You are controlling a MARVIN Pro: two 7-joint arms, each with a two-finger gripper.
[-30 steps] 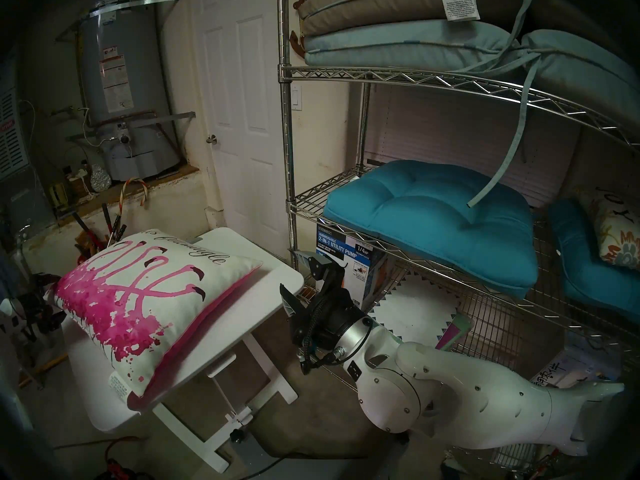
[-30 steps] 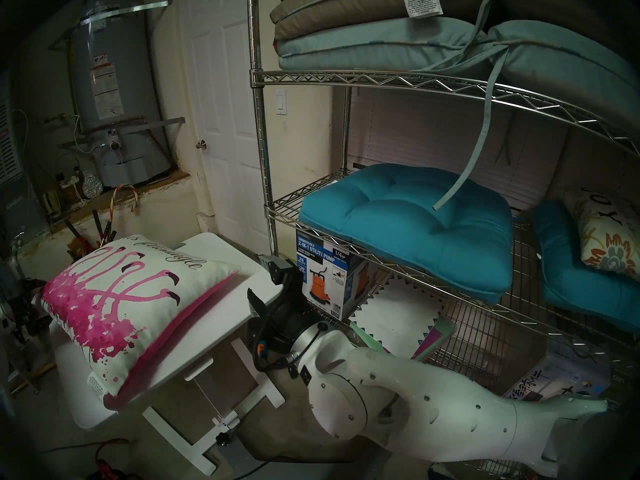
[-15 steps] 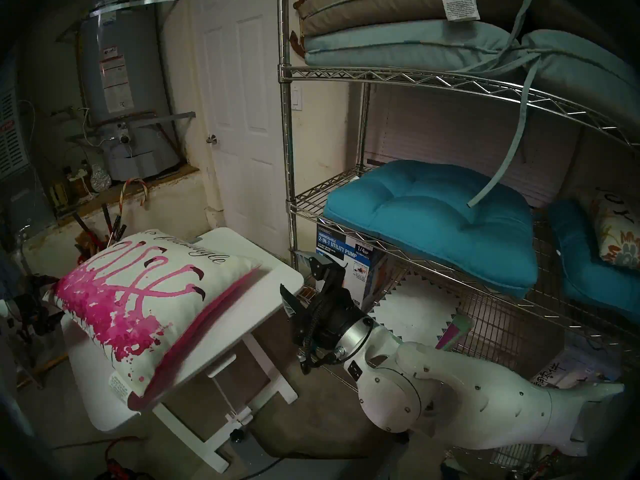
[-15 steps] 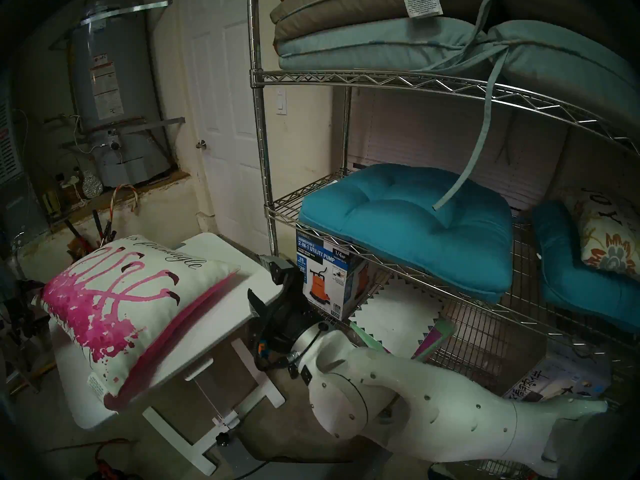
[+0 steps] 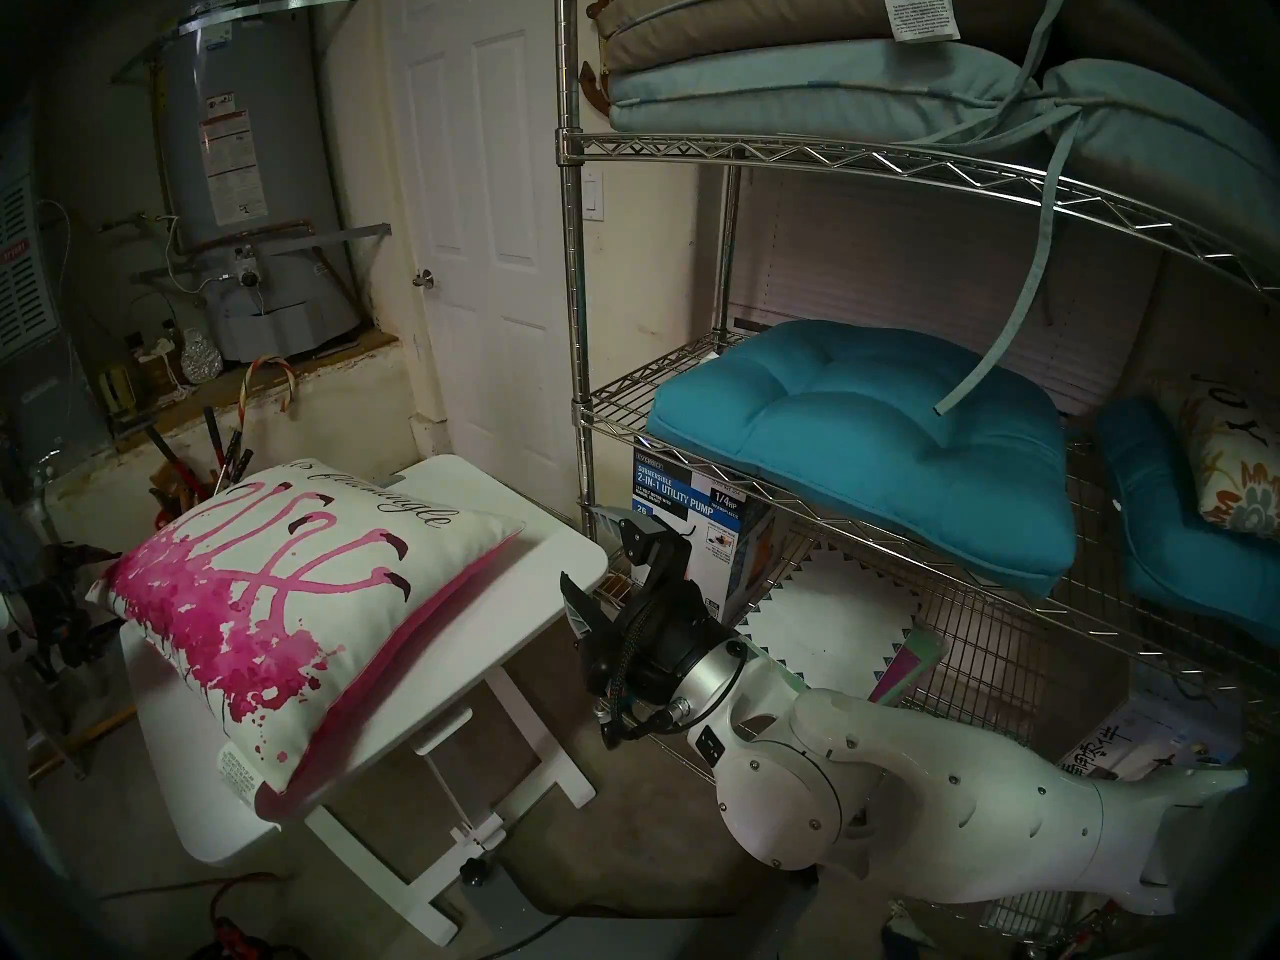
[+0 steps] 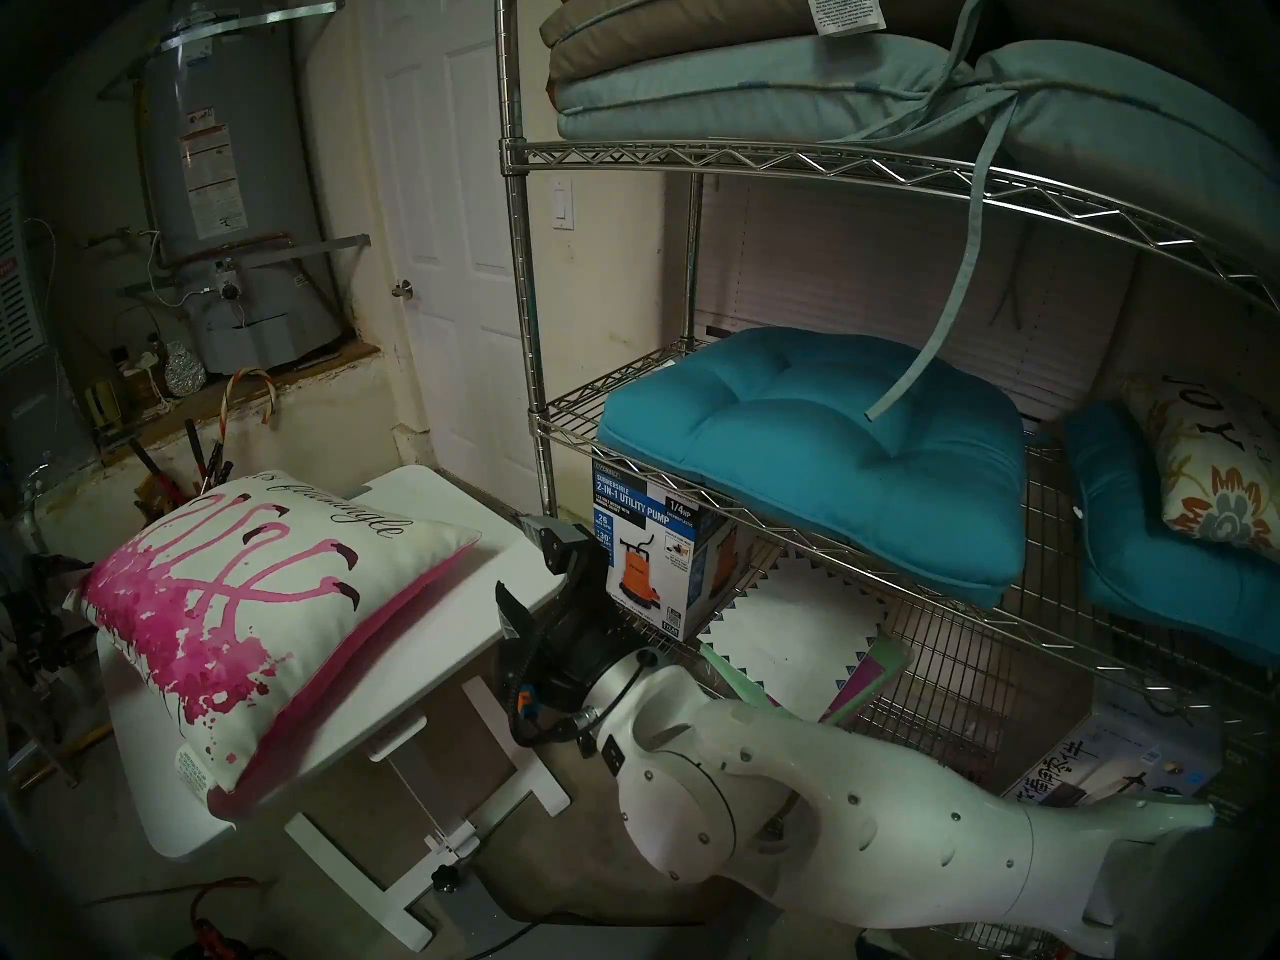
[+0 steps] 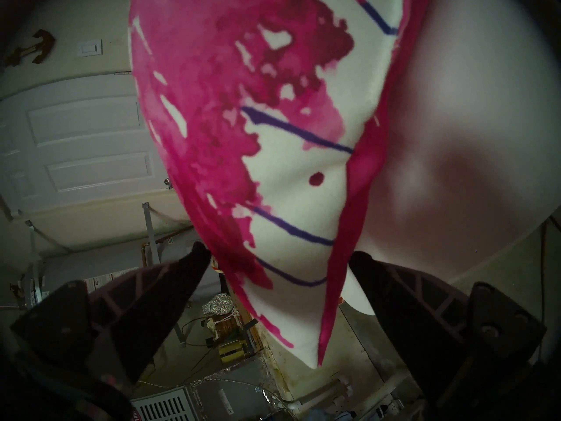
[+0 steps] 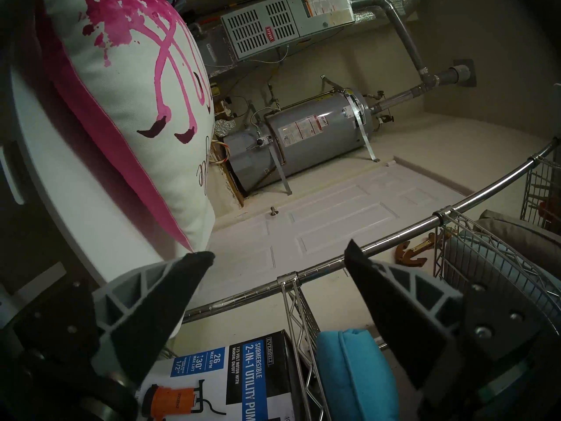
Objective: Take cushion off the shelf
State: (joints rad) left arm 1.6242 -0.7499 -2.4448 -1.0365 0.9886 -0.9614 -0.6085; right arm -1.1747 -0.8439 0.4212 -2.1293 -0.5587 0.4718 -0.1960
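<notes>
White cushion, script end shelfward

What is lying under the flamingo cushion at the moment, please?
The flamingo cushion rests on the small white table, its pink back facing down. The tabletop directly beneath the cushion is covered, so anything there cannot be seen.

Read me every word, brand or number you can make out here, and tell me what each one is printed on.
"SUBMERSIBLE 2-IN-1 UTILITY PUMP", "EVERBILT", "1/4 HP", "26 MAX GPM", "30' MAX LIFT": blue-and-black cardboard pump box.
"bryant": red badge on the grey louvred metal furnace.
"...flamingle", start cut off: black cursive on the white flamingo-print pillow.
Chinese characters, not legible to me: pale carton low in the chrome wire shelf.
Too small: pillow care tag, upper cushion tag, grey cylindrical water heater labels.
</notes>
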